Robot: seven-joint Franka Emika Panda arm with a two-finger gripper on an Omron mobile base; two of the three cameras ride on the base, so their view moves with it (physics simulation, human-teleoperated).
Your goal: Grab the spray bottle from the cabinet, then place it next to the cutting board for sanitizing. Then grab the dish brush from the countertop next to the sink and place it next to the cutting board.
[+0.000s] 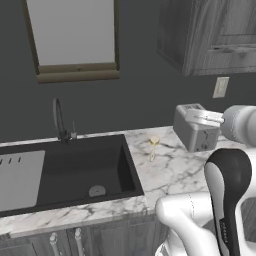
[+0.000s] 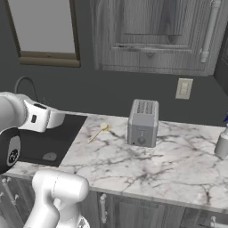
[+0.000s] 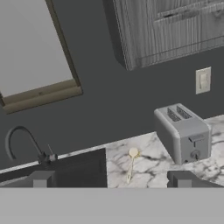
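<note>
Above the tabletop (image 2: 147,164), between sink (image 1: 75,170) and toaster (image 2: 142,122), the tool (image 3: 111,179) hangs with its two tips spread wide and nothing between them. It looks forward toward the wall and, low in its view, the brush (image 3: 131,164), which lies on the white marble just beside the sink's right edge, its round head toward the wall and the thin handle toward the front. The bottle (image 2: 221,142) stands already on the tabletop far to the right, well apart from the toaster, so I think the brush is the step in hand now. To do it well, the tool should go down straight over the handle, turn so the tips stand across it, and close only when low, because the handle is very slim. Behind are a dark wall, a window (image 1: 72,35), an outlet (image 2: 183,88) and the cabinet (image 2: 156,35), its doors closed.
</note>
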